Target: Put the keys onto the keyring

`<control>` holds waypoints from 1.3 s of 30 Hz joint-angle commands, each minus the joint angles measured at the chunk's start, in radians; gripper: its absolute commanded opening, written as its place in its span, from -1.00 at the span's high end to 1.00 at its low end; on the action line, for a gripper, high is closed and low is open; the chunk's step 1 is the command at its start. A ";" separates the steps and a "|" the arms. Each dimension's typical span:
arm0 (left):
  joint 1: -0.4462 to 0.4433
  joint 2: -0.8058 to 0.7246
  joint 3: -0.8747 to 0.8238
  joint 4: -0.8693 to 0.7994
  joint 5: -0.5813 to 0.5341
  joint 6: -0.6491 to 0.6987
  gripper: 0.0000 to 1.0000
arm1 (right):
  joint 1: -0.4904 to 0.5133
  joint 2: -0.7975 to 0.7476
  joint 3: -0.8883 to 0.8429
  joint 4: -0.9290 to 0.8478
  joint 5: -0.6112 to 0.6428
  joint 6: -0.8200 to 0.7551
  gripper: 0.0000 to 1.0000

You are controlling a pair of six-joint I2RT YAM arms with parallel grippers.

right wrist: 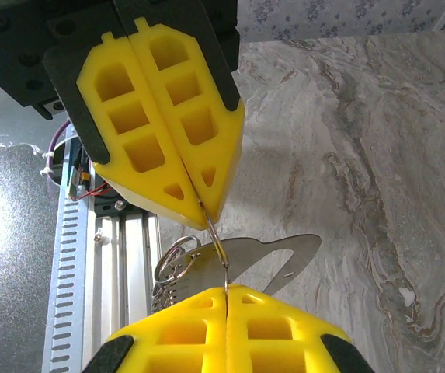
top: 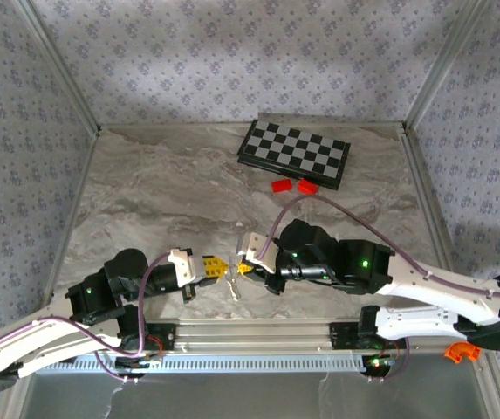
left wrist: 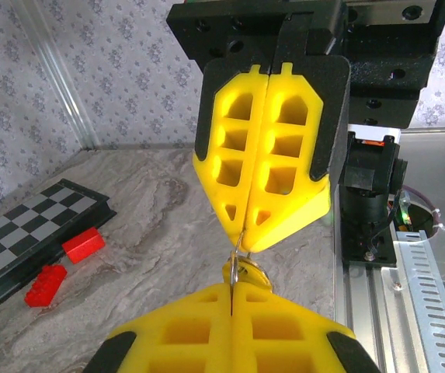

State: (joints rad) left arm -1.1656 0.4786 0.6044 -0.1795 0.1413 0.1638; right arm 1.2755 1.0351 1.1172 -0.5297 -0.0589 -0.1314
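Near the table's front edge my left gripper (top: 220, 267) and right gripper (top: 244, 267) meet tip to tip, both shut on the thin wire keyring (right wrist: 219, 250). In the left wrist view my left gripper (left wrist: 231, 286) pinches the keyring (left wrist: 238, 247) from below, while the right arm's yellow fingers (left wrist: 272, 175) clamp it from above. In the right wrist view my right gripper (right wrist: 227, 289) grips the ring's lower part. A flat silver key (right wrist: 284, 252) hangs on the ring, with a smaller ring (right wrist: 172, 260) behind it. The keys (top: 233, 286) dangle high above the table.
A folded chessboard (top: 294, 153) lies at the back of the marble table (top: 162, 192), with two red bricks (top: 282, 185) in front of it. The aluminium rail (top: 258, 336) runs along the near edge under the arms. An orange part (top: 461, 352) sits at the lower right.
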 commanded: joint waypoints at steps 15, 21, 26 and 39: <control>-0.008 -0.005 -0.003 0.049 -0.002 -0.012 1.00 | 0.008 0.012 0.028 0.044 -0.015 0.004 1.00; -0.008 0.003 0.004 0.028 -0.021 -0.007 1.00 | 0.008 0.011 0.030 0.041 -0.012 0.001 1.00; -0.007 0.034 0.029 -0.010 -0.046 0.002 1.00 | 0.008 0.015 0.030 0.029 -0.007 -0.005 1.00; -0.008 0.076 0.061 -0.020 -0.038 0.008 1.00 | 0.012 0.033 0.027 0.020 0.013 -0.020 1.00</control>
State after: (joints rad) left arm -1.1671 0.5472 0.6144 -0.2127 0.1112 0.1650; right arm 1.2755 1.0653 1.1172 -0.5472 -0.0383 -0.1326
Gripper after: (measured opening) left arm 0.045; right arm 0.051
